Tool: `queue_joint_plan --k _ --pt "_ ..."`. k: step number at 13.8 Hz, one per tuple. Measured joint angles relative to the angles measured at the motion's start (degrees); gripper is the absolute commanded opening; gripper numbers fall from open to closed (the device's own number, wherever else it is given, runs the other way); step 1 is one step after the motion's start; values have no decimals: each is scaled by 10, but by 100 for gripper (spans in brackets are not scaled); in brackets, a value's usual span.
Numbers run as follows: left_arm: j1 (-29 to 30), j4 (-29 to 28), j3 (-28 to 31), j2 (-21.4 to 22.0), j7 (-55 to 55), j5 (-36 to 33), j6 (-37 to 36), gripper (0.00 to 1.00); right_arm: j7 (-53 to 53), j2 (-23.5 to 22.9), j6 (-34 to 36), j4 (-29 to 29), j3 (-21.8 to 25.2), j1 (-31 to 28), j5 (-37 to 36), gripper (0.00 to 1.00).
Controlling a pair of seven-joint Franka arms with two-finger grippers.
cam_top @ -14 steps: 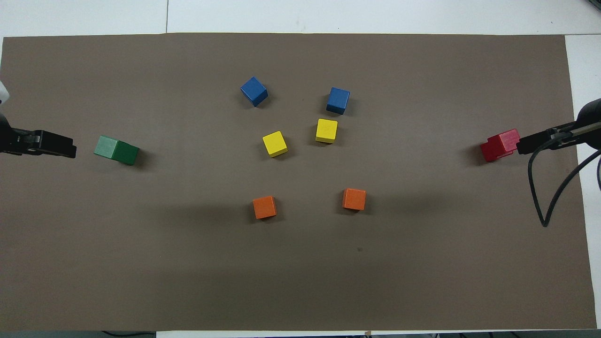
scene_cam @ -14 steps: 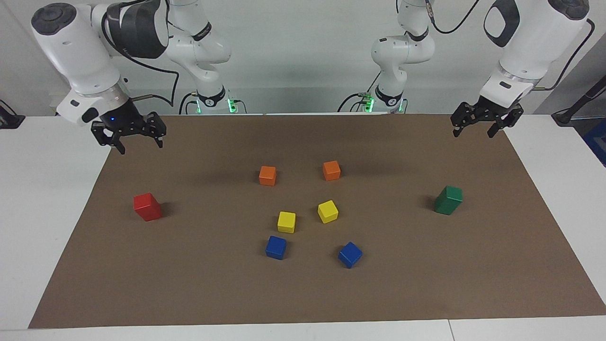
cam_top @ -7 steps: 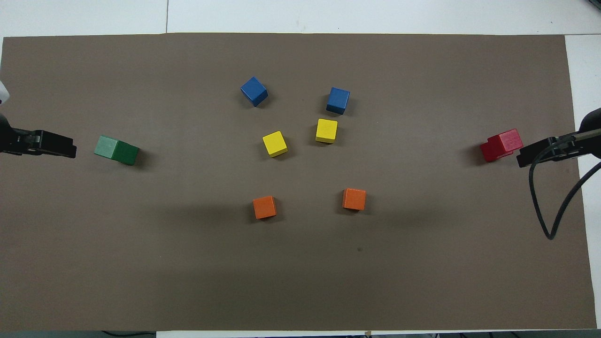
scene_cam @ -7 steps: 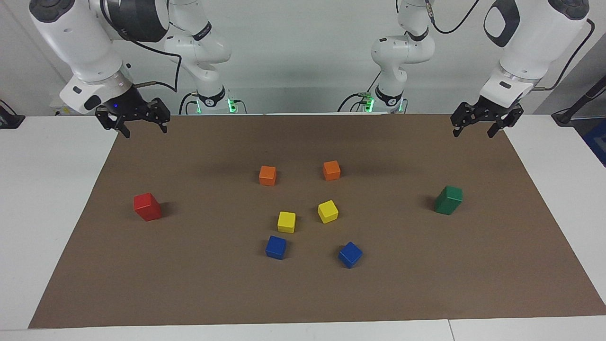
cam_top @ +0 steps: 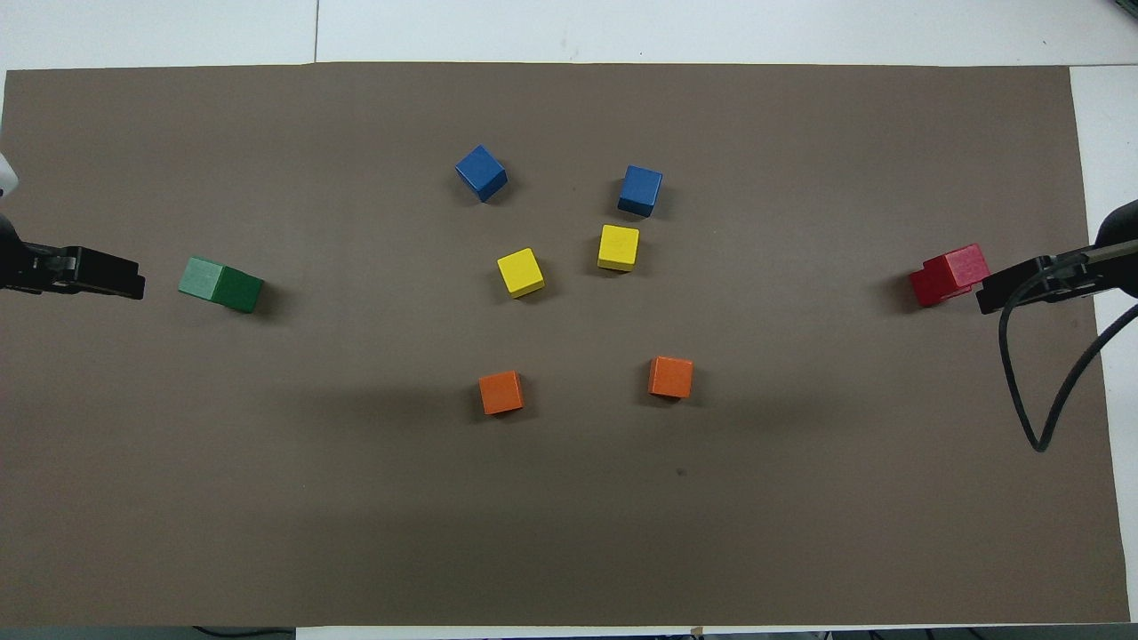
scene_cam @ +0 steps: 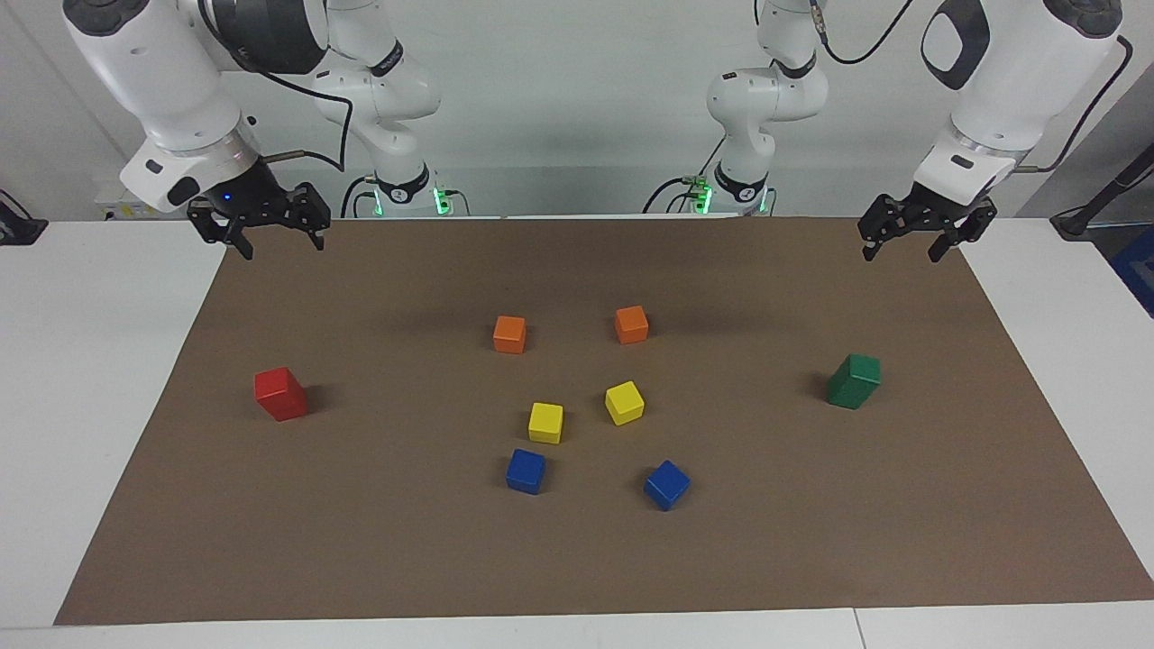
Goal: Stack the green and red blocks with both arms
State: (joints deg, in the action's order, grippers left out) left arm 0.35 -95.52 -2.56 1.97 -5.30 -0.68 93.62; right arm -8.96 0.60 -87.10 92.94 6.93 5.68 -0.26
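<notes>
Here, each line held one item.
Red stack (scene_cam: 280,393): two red blocks, one on the other, toward the right arm's end of the worktop (scene_cam: 577,559).
Green stack (scene_cam: 854,380): two green blocks stacked, toward the left arm's end.
Right gripper (scene_cam: 278,243): raised over the mat's edge, fingers apart, empty.
Left gripper (scene_cam: 903,248): raised over the mat's edge, fingers apart, empty.
</notes>
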Motion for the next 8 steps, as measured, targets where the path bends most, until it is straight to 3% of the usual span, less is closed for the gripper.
queue_joint_plan --k 8 --pt "0 0 0 0 0 0 0 100 0 0 -1 -2 1 0 -13 100"
